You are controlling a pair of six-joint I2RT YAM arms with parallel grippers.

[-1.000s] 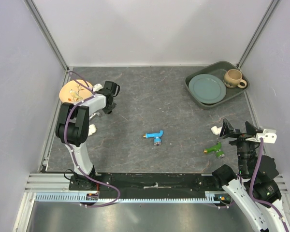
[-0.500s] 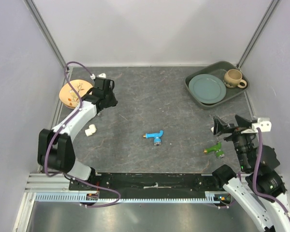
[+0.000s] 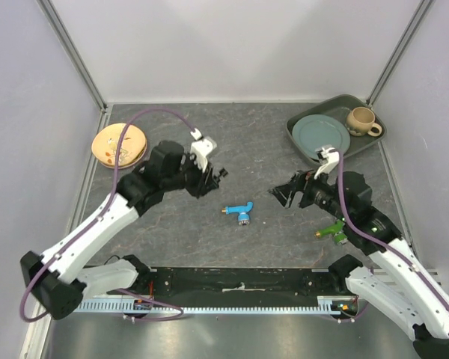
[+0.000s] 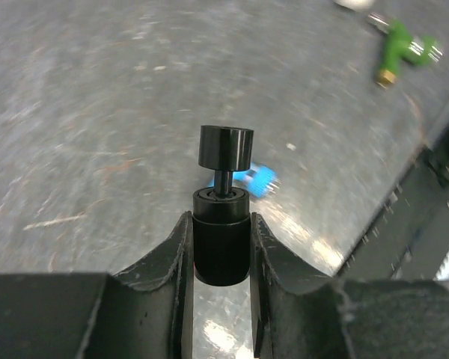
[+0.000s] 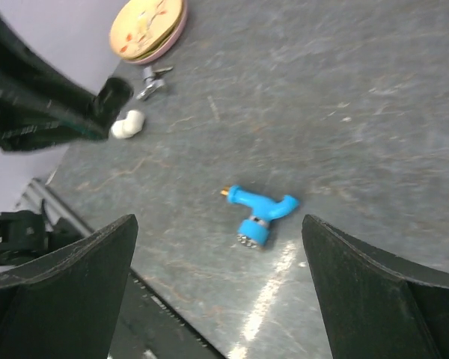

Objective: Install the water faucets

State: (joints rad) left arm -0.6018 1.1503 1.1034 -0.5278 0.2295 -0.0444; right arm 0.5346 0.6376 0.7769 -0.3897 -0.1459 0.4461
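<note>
Top external view: we see the blue faucet (image 3: 240, 211) lying on the dark table (image 3: 247, 142) at frame centre, with neither arm touching it. We see the green faucet (image 3: 332, 230) lying lower right, beside the right arm. In the left wrist view, the left gripper (image 4: 220, 228) is clenched on a black cylindrical part (image 4: 225, 149) with a stem and cap, up-left of the blue faucet. We mark the right gripper (image 5: 218, 224) released, fingers spread wide, nothing between them, just right of the blue faucet.

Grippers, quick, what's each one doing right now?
Left gripper: shut on a black knobbed cylinder.
Right gripper: open, holding nothing.
</note>
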